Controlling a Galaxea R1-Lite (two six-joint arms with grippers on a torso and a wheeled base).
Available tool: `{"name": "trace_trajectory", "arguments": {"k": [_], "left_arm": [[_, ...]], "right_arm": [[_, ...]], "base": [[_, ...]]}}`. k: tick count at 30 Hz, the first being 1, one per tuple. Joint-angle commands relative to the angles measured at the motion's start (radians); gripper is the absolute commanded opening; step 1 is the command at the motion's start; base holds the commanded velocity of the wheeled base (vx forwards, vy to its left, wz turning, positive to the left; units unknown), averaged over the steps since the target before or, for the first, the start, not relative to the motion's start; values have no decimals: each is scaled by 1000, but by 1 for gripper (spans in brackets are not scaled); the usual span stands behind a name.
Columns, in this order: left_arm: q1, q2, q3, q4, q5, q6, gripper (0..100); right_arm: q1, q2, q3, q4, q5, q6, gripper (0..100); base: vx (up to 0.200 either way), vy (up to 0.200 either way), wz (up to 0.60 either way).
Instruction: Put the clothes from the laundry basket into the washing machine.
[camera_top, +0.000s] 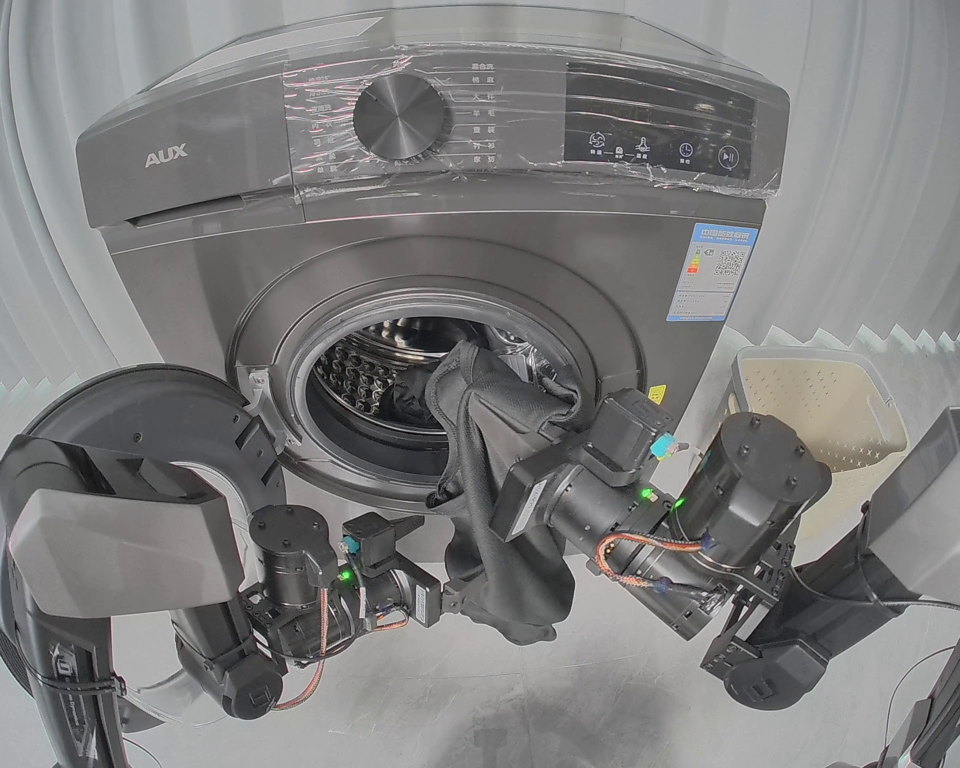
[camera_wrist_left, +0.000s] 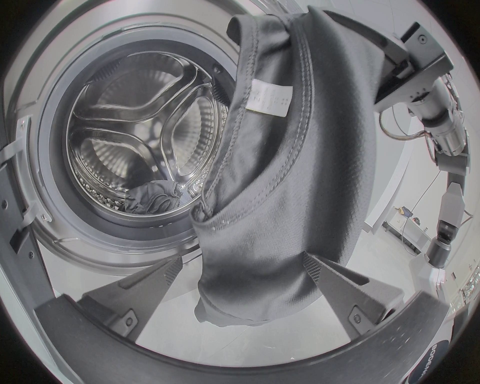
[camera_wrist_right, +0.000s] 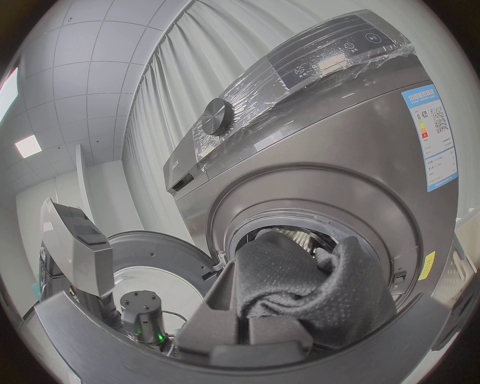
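A black garment (camera_top: 495, 560) hangs out of the washing machine (camera_top: 200, 270) drum opening, with its top end over the rim. My right gripper (camera_top: 525, 430) is shut on its upper part just in front of the opening. In the right wrist view the cloth (camera_wrist_right: 300, 285) is bunched over the gripper (camera_wrist_right: 245, 315). My left gripper (camera_top: 452, 602) is lower, at the garment's hanging end. It stands open (camera_wrist_left: 240, 260), and the cloth (camera_wrist_left: 280, 175) drapes between its fingers (camera_wrist_left: 345, 290). A second dark garment (camera_wrist_left: 150, 197) lies inside the drum.
The round door (camera_top: 140, 420) is swung open to the left, behind my left arm. A cream laundry basket (camera_top: 835, 400) stands on the floor to the right of the machine, behind my right arm. Grey floor lies in front.
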Motion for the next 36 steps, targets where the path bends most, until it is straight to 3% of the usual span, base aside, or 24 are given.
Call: {"name": "trace_trajectory", "arguments": {"k": [1, 25, 36], "left_arm": [[14, 41, -14, 0, 3, -3, 100], [123, 87, -130, 1, 4, -13, 100], [97, 116, -192, 1, 10, -10, 100]], "right_arm": [[9, -1, 8, -1, -1, 0, 0], [24, -8, 42, -4, 2, 0, 0], [46, -5, 36, -4, 2, 0, 0]], "base": [[0, 0, 0], [0, 0, 0], [0, 0, 0]]}}
